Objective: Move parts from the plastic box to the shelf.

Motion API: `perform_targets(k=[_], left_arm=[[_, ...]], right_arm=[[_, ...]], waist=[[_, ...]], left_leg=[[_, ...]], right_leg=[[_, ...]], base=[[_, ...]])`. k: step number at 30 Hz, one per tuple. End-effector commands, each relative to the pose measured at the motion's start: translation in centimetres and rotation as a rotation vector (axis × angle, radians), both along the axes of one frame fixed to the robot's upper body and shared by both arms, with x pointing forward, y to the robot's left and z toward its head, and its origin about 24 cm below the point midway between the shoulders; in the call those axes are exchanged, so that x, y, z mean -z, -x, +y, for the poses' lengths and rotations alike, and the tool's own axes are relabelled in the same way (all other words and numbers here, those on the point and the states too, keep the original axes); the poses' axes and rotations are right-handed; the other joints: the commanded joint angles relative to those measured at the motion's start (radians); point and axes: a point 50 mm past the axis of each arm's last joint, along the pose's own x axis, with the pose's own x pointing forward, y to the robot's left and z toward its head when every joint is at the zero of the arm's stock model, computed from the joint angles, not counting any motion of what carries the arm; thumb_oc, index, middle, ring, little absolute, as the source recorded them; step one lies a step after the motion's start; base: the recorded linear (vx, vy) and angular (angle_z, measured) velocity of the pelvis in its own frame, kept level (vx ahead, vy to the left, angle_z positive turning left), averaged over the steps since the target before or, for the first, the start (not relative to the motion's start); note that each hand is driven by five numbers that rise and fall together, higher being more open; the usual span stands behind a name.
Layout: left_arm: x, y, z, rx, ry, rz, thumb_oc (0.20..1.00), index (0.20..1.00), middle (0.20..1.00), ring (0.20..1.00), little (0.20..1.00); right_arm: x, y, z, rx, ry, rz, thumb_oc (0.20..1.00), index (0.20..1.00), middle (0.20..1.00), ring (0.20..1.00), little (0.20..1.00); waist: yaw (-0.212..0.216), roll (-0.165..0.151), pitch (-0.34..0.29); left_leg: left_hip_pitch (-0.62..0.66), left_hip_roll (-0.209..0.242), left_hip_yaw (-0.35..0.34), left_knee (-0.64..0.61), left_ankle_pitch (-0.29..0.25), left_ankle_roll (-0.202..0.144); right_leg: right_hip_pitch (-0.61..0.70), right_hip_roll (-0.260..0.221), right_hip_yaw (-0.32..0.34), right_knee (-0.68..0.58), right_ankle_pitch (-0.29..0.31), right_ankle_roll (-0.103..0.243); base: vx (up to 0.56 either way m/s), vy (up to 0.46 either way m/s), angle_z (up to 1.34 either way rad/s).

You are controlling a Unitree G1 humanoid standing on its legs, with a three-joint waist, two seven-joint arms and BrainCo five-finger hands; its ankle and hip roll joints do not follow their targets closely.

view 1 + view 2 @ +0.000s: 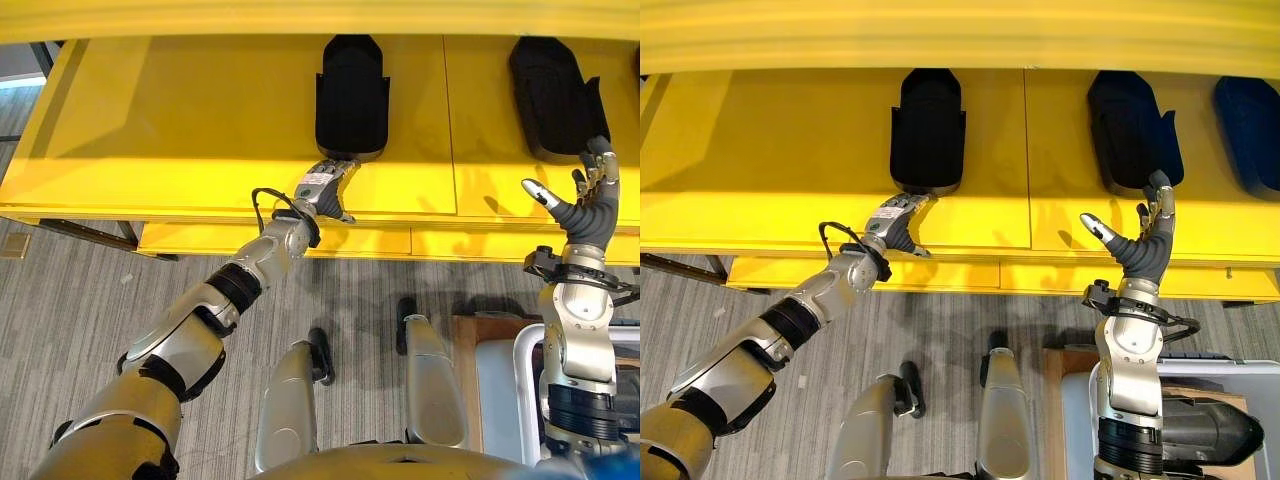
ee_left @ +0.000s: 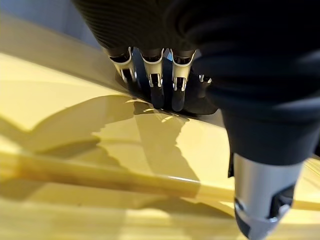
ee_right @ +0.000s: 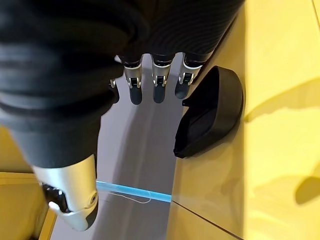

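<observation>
Your left hand (image 1: 322, 186) is out on the yellow shelf (image 1: 180, 130), fingers straight and relaxed, tips touching the near end of a black part (image 1: 352, 95). It holds nothing; it looks like a nudge or a release, can't say which. Your right hand (image 1: 588, 205) is raised in front of the shelf edge with fingers and thumb spread, empty, fingertips just at the near end of a second black part (image 1: 556, 95). The right wrist view shows that part lying flat on the shelf surface, just beside the fingers, not gripped.

A third, dark blue part (image 1: 1250, 125) sits on the shelf further to the right. So three parts are on the shelf, spaced apart in a row, all lying lengthwise front to back.

The plastic box (image 1: 500, 390) shows low on your right side, near the floor. A dark object (image 1: 1205, 430) lies in it in the right eye view, likely another part still waiting.

Judgement: task well along but not finished. Next you'd pull both hands back and go down to the box.
</observation>
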Motion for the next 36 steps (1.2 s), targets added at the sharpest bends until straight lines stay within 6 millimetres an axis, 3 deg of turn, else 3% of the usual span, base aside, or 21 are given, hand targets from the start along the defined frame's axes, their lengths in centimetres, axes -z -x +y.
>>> perform_targets(k=[1, 8, 13, 27, 30, 36], left_arm=[[-3.1, -1.5, 1.7, -0.076, -0.023, -0.09, 1.0, 1.0, 1.0, 1.0, 1.0], [-4.5, -1.9, 1.8, -0.079, -0.032, -0.132, 1.0, 1.0, 1.0, 1.0, 1.0], [-3.9, -1.9, 1.6, -0.077, -0.032, -0.11, 1.0, 1.0, 1.0, 1.0, 1.0], [3.1, 1.8, -1.4, 0.033, 0.109, 0.137, 1.0, 1.0, 1.0, 1.0, 1.0], [6.2, 3.7, -1.9, 0.053, 0.151, 0.264, 1.0, 1.0, 1.0, 1.0, 1.0], [7.4, 5.2, -1.2, 0.028, 0.283, 0.341, 1.0, 1.0, 1.0, 1.0, 1.0]], right_arm=[[-3.6, 0.7, -0.6, 0.018, 0.095, -0.149, 1.0, 1.0, 1.0, 1.0, 1.0], [-3.9, 0.6, -0.5, 0.013, 0.105, -0.156, 1.0, 1.0, 1.0, 1.0, 1.0], [-3.9, 0.6, -0.5, 0.015, 0.104, -0.156, 1.0, 1.0, 1.0, 1.0, 1.0], [-3.5, 0.8, 0.1, 0.007, 0.077, -0.163, 1.0, 1.0, 1.0, 1.0, 1.0], [-3.5, 0.8, 0.3, 0.011, 0.068, -0.171, 1.0, 1.0, 1.0, 1.0, 1.0], [-3.4, 0.9, 0.5, 0.011, 0.059, -0.175, 1.0, 1.0, 1.0, 1.0, 1.0]], waist=[[0.003, 0.008, 0.012], [-0.001, 0.007, 0.013], [-0.001, 0.005, 0.014], [0.02, 0.004, 0.016], [0.031, 0.003, 0.017], [0.05, 0.005, 0.016]], left_leg=[[0.038, 0.05, -0.106, -0.047, 0.044, -0.087], [0.039, 0.05, -0.105, -0.046, 0.044, -0.086], [0.038, 0.051, -0.104, -0.043, 0.043, -0.087], [0.034, 0.043, -0.11, -0.042, 0.043, -0.079], [0.033, 0.04, -0.117, -0.045, 0.046, -0.076], [0.039, 0.035, -0.123, -0.063, 0.059, -0.075]], right_leg=[[0.079, -0.027, 0.022, -0.032, 0.061, 0.052], [0.08, -0.026, 0.022, -0.034, 0.063, 0.053], [0.077, -0.026, 0.024, -0.033, 0.064, 0.052], [0.08, -0.031, 0.024, -0.035, 0.07, 0.047], [0.083, -0.033, 0.024, -0.033, 0.071, 0.043], [0.097, -0.037, 0.015, -0.053, 0.084, 0.043]], base=[[0.0, 0.0, 0.0], [0.0, 0.0, 0.0], [0.0, 0.0, 0.0], [0.0, -0.001, 0.01], [0.0, 0.0, 0.0], [0.0, 0.0, 0.0]])
